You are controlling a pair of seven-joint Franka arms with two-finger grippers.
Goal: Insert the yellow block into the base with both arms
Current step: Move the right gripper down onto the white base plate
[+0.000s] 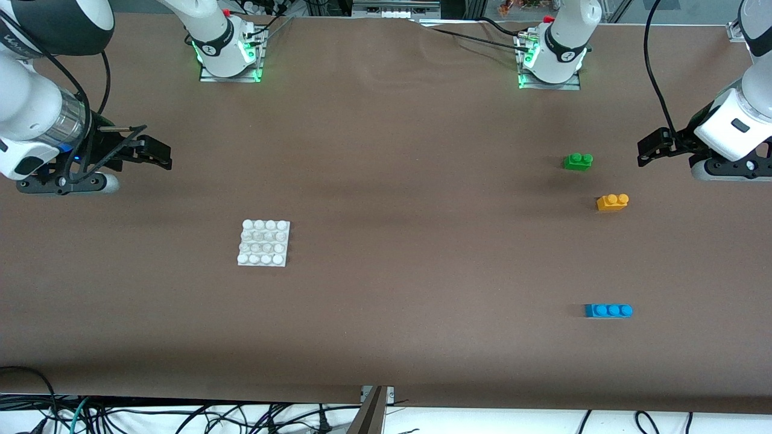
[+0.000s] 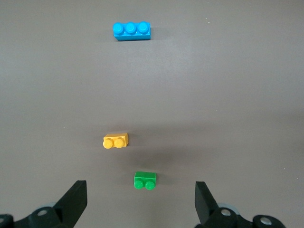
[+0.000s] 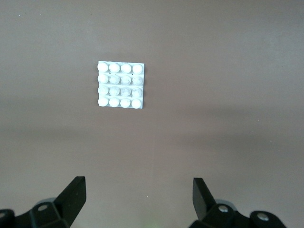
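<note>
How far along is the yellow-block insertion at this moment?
Nothing is done yet. The yellow block lies on the table between the green brick and blue brick, apart from the base. Nothing is in hand: the left claw and right claw hover open. Grasping, carrying and inserting remain.

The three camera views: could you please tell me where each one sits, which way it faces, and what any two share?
Front view: high across the table, facing both arm bases; shows the left claw and right claw, both open, waiting over the table's ends.
Left wrist view: on the left wrist, looking down past its fingers at the green brick, yellow block, blue brick.
Right wrist view: on the right wrist, above the base.
Shared: front also shows the base and yellow block.
</note>
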